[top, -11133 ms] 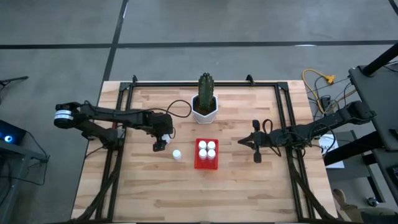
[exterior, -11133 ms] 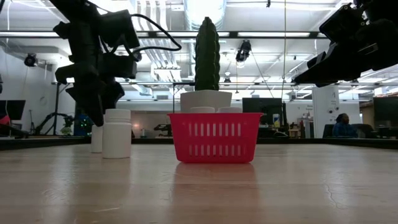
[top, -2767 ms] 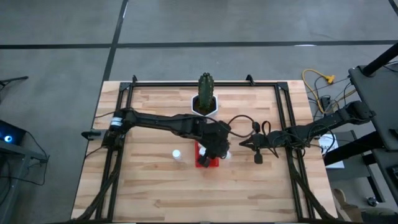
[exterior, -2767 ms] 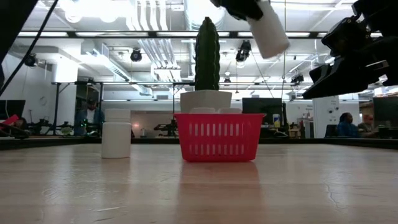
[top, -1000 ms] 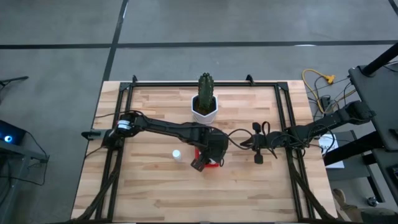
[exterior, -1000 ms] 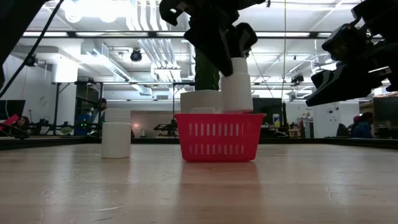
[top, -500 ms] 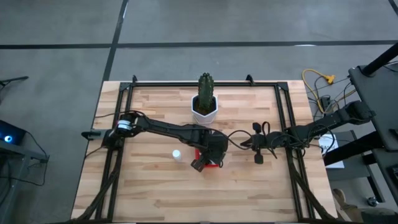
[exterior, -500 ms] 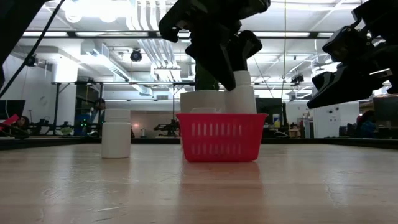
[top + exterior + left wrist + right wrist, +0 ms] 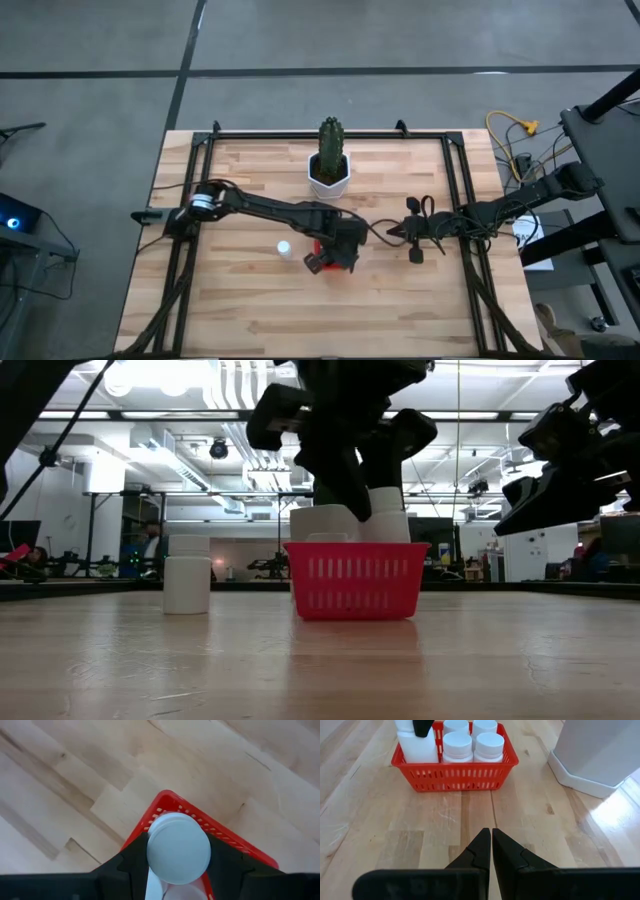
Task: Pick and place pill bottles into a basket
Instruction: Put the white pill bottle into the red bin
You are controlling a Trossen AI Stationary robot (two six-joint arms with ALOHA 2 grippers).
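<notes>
Lower than a second ago, the left gripper (image 9: 362, 470) has brought its bottle (image 9: 178, 848) down into the basket (image 9: 355, 580), its fingers clamped on the bottle's sides. Stretched across the table from the left, the arm bends steeply down over the basket's front corner. Four white-capped bottles (image 9: 472, 740) stand upright inside the basket; another (image 9: 285, 248) stands alone on the table to its left. The right gripper (image 9: 491, 846) hovers pinched closed, right of the basket.
</notes>
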